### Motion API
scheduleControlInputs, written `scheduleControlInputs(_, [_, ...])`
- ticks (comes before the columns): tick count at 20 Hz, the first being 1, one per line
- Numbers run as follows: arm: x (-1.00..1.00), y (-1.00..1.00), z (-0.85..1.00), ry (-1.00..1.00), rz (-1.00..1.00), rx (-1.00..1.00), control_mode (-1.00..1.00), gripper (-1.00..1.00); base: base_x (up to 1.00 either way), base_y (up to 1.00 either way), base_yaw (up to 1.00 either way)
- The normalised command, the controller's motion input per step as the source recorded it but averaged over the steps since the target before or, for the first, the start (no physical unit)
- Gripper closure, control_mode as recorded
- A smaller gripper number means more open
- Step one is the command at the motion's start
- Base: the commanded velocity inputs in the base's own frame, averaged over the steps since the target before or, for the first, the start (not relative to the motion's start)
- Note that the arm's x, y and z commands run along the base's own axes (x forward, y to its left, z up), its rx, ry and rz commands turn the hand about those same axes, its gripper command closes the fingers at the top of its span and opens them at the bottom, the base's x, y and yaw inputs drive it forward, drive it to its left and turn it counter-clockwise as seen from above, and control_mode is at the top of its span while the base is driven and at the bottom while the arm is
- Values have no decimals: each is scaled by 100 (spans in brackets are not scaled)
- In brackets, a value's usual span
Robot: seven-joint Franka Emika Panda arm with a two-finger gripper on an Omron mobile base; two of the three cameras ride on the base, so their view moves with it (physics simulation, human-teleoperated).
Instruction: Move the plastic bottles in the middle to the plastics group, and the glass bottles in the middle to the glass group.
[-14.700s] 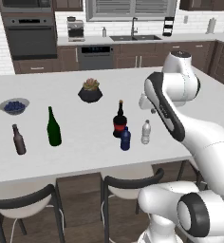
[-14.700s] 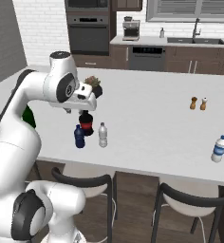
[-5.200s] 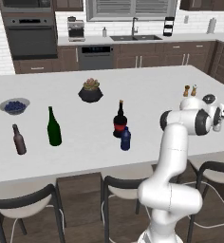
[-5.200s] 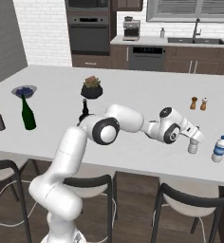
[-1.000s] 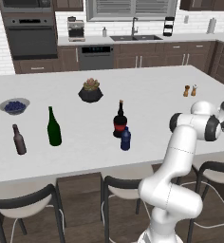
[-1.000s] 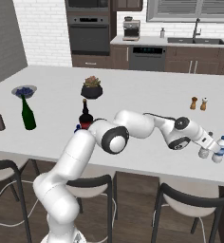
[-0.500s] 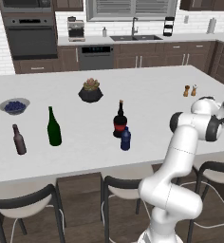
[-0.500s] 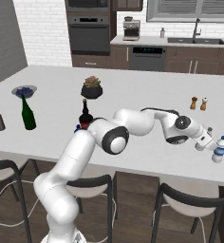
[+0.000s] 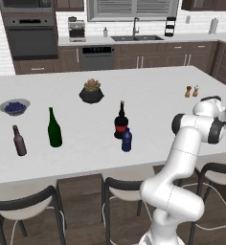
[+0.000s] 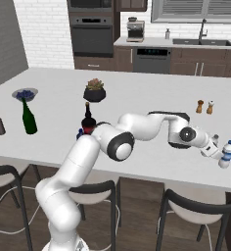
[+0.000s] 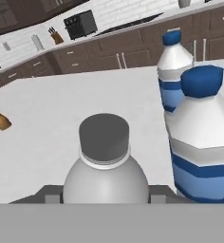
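A clear-whitish plastic bottle [image 11: 104, 166] with a dark grey cap sits between the dark fingertips [image 11: 50, 192] of my gripper [image 11: 104, 193], which is shut on its body. In the right base view the gripper [image 10: 211, 148] holds this bottle tilted at the counter's right end, just left of a blue-capped plastic bottle [image 10: 227, 154]. The hand view shows two blue-capped, blue-banded bottles [image 11: 201, 142] close on the right. The dark blue plastic bottle [image 9: 127, 140] and the red-labelled glass bottle [image 9: 120, 122] stand mid-counter. The tall green bottle [image 9: 54, 128] and small brown bottle [image 9: 19, 141] stand at the left.
A potted plant [image 9: 91, 91] and a bowl of blue fruit [image 9: 14, 106] sit farther back on the white counter [image 9: 86, 158]. Two small shakers [image 10: 205, 106] stand behind the gripper. Dark stools [image 10: 198, 208] line the near edge.
The hand with the clear bottle has edged slightly toward the blue-capped bottles. The other bottles have not moved.
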Motion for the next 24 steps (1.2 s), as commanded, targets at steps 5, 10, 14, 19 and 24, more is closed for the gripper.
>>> scheduleControlInputs(5, [0, 1, 4, 5, 0, -4, -100, 100, 0, 0, 0])
scheduleControlInputs(10, [0, 0, 17, 16, 0, -2, -100, 100, 0, 0, 0])
scheduleControlInputs(14, [0, 0, 15, 18, 0, -3, -100, 100, 0, 0, 0])
scheduleControlInputs(19, [0, -2, 14, 18, -3, -1, -100, 100, 0, 0, 0])
scheduleControlInputs(24, [0, -9, 2, 9, -2, 0, -100, 100, 0, 0, 0])
